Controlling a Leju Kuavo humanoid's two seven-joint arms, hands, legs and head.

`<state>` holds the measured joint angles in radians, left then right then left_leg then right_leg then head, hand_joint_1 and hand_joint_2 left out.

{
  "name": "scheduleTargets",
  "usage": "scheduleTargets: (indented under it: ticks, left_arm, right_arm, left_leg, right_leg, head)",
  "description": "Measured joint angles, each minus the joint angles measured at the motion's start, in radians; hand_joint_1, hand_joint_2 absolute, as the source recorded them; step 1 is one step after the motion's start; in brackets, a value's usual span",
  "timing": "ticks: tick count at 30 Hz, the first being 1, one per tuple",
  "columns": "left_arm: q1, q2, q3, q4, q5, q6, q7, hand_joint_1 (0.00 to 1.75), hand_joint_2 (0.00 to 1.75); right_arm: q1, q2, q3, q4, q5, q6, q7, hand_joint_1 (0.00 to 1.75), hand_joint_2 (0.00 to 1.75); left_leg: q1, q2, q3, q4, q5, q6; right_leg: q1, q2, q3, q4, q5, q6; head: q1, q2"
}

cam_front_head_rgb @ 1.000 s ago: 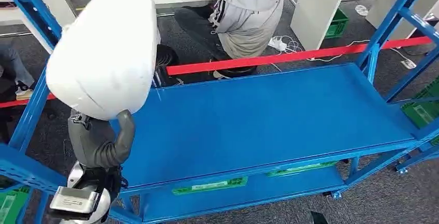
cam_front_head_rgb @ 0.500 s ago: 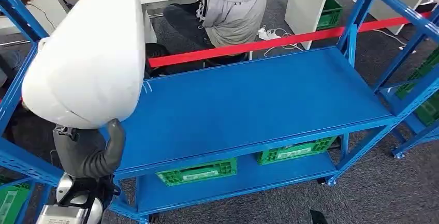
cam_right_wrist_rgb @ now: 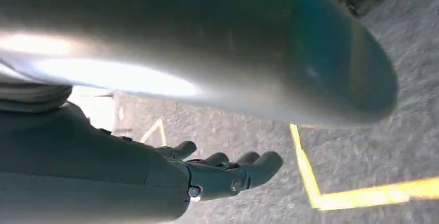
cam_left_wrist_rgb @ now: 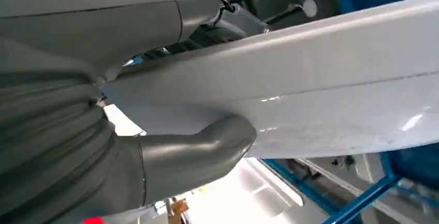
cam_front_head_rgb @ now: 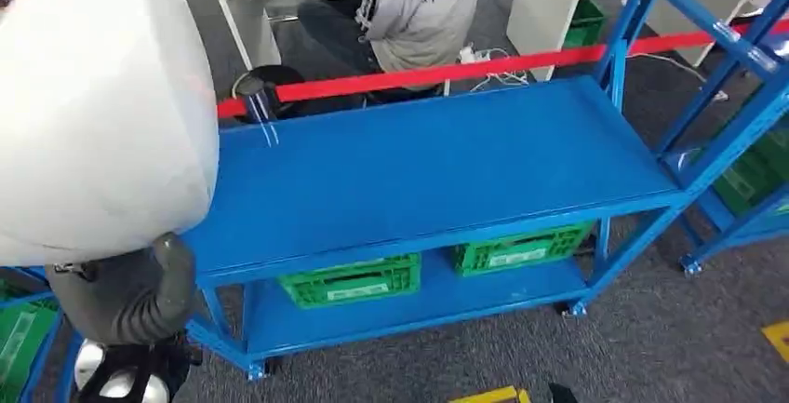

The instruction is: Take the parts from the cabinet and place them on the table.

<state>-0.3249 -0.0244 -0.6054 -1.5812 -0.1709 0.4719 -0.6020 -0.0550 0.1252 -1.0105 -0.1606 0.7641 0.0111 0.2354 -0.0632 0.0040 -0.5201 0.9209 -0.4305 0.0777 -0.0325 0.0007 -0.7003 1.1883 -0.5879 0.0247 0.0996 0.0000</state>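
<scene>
The fingers (cam_left_wrist_rgb: 207,149) of the left hand (cam_front_head_rgb: 130,296) hold a big white part (cam_front_head_rgb: 93,96), lifted up high beside the blue shelf (cam_front_head_rgb: 419,170). The right hand (cam_right_wrist_rgb: 217,175) hangs over the floor with its fingers out straight, holding nothing. I think the part is being carried away now. Next it needs a surface to sit on. The part's full shape is cut off.
</scene>
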Motion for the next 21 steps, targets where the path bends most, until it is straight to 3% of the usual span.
scheduleTargets:
  ticks: [1,2,3,5,6,7,8,11,12,13,15,16,17,18,19,20,21]
  left_arm:
    - [0.008,0.000,0.000,-0.004,0.000,0.001,0.001,1.75,1.75]
    - [0.013,0.001,0.000,-0.005,0.000,0.001,0.001,1.75,1.75]
    - [0.017,0.002,0.000,-0.008,-0.002,0.001,0.001,1.75,1.75]
    - [0.025,0.002,0.001,-0.016,-0.005,0.002,0.001,1.75,1.75]
    - [0.028,0.002,0.002,-0.020,-0.007,0.003,0.001,1.75,1.75]
    - [0.033,0.002,0.003,-0.027,-0.010,0.003,0.001,1.75,1.75]
    - [0.040,0.003,0.005,-0.035,-0.017,0.001,0.001,1.75,1.75]
    - [0.049,0.004,0.004,-0.046,-0.035,-0.016,0.003,1.75,1.75]
    - [0.054,0.004,0.004,-0.048,-0.041,-0.019,0.006,1.75,1.75]
    - [0.058,0.004,0.004,-0.052,-0.046,-0.024,0.009,1.75,1.75]
    - [0.063,0.004,0.004,-0.061,-0.054,-0.029,0.008,1.75,1.75]
    - [0.066,0.004,0.004,-0.062,-0.054,-0.032,0.004,1.75,1.75]
    - [0.069,0.005,0.004,-0.062,-0.053,-0.033,-0.001,1.75,1.75]
    - [0.075,0.006,0.004,-0.062,-0.050,-0.035,-0.005,1.75,1.75]
    - [0.079,0.008,0.004,-0.062,-0.048,-0.035,-0.013,1.75,1.75]
    - [0.080,0.008,0.004,-0.062,-0.046,-0.035,-0.019,1.75,1.75]
    - [0.080,0.008,0.004,-0.064,-0.045,-0.035,-0.025,1.75,1.75]
  right_arm:
    - [0.000,-0.005,-0.001,0.000,0.000,0.000,0.000,0.00,0.00]
    - [0.000,-0.008,-0.002,0.000,0.000,0.000,0.000,0.00,0.00]
    - [0.000,-0.011,-0.003,0.000,0.000,0.000,0.000,0.00,0.00]
    - [0.000,-0.012,-0.003,0.000,0.000,0.000,0.001,0.00,0.00]
    - [-0.001,-0.012,-0.003,0.000,0.000,-0.002,0.001,0.00,0.00]
    - [-0.005,-0.010,-0.003,0.000,0.000,-0.005,0.001,0.00,0.00]
    - [-0.003,-0.010,-0.003,0.000,-0.002,-0.012,0.000,0.00,0.00]
    - [-0.001,-0.007,-0.010,0.000,-0.015,-0.029,0.001,0.00,0.00]
    - [-0.003,0.005,-0.013,0.002,-0.018,-0.032,0.001,0.00,0.00]
    - [-0.004,0.000,-0.015,-0.001,-0.018,-0.033,0.001,0.00,0.00]
    - [-0.003,0.000,-0.021,-0.001,-0.017,-0.034,0.000,0.00,0.00]
    - [-0.003,0.000,-0.022,-0.001,-0.017,-0.034,0.000,0.00,0.00]
    - [-0.002,0.000,-0.023,-0.001,-0.017,-0.034,-0.001,0.00,0.00]
    - [-0.001,0.000,-0.024,-0.001,-0.017,-0.034,-0.001,0.00,0.00]
    - [-0.002,0.000,-0.025,-0.001,-0.017,-0.034,-0.001,0.00,0.00]
    - [-0.002,0.000,-0.026,-0.001,-0.017,-0.034,-0.001,0.00,0.00]
    - [-0.002,0.000,-0.027,-0.001,-0.017,-0.034,-0.001,0.00,0.00]
  left_leg:
    - [0.000,0.002,-0.018,0.008,0.008,-0.001]
    - [0.001,0.003,-0.040,0.020,0.015,-0.003]
    - [0.003,0.004,-0.064,0.033,0.021,-0.006]
    - [0.011,0.005,-0.110,0.066,0.030,-0.016]
    - [0.013,0.005,-0.134,0.090,0.033,-0.021]
    - [0.006,0.002,-0.155,0.110,0.034,-0.026]
    - [0.003,0.001,-0.159,0.124,0.036,-0.026]
    - [0.002,0.000,-0.162,0.128,0.054,-0.027]
    - [0.004,-0.005,-0.171,0.136,0.040,-0.038]
    - [0.011,-0.007,-0.183,0.167,-0.015,-0.053]
    - [0.032,-0.006,-0.213,0.302,-0.139,-0.075]
    - [0.038,-0.006,-0.225,0.370,-0.176,-0.080]
    - [0.043,-0.006,-0.226,0.419,-0.186,-0.083]
    - [0.047,-0.006,-0.212,0.433,-0.169,-0.083]
    - [0.047,-0.006,-0.177,0.403,-0.138,-0.077]
    - [0.043,-0.007,-0.116,0.327,-0.106,-0.063]
    - [0.035,-0.011,-0.049,0.235,-0.090,-0.039]
  right_leg:
    - [0.002,0.000,-0.013,0.069,-0.031,0.002]
    - [0.004,0.000,-0.016,0.115,-0.028,0.004]
    - [0.005,-0.001,0.001,0.120,0.004,0.007]
    - [0.003,-0.002,0.079,0.035,0.074,0.017]
    - [-0.002,-0.004,0.142,-0.045,0.072,0.025]
    - [0.002,-0.002,0.185,-0.115,0.011,0.032]
    - [0.002,0.003,0.176,-0.114,0.013,-0.002]
    - [-0.002,0.000,0.170,-0.113,0.021,-0.017]
    - [-0.005,-0.007,0.154,-0.112,0.030,-0.023]
    - [-0.007,-0.004,0.144,-0.112,0.040,-0.033]
    - [-0.007,-0.005,0.118,-0.112,0.064,-0.036]
    - [-0.008,-0.006,0.102,-0.112,0.075,-0.035]
    - [-0.008,-0.007,0.088,-0.111,0.087,-0.032]
    - [-0.007,-0.008,0.073,-0.111,0.097,-0.030]
    - [-0.005,-0.008,0.061,-0.111,0.107,-0.028]
    - [-0.001,-0.008,0.050,-0.112,0.117,-0.028]
    - [0.003,-0.007,0.045,-0.116,0.126,-0.028]
  head:
    - [0.000,0.000]
    - [0.001,0.000]
    - [0.000,0.000]
    - [0.001,0.000]
    - [0.004,0.000]
    - [0.020,0.000]
    - [0.028,0.000]
    - [0.021,0.000]
    - [0.025,0.000]
    - [0.014,0.000]
    - [0.010,0.000]
    - [0.008,0.000]
    - [0.007,0.000]
    - [0.008,0.000]
    - [0.007,0.000]
    - [0.008,0.000]
    - [0.008,0.000]
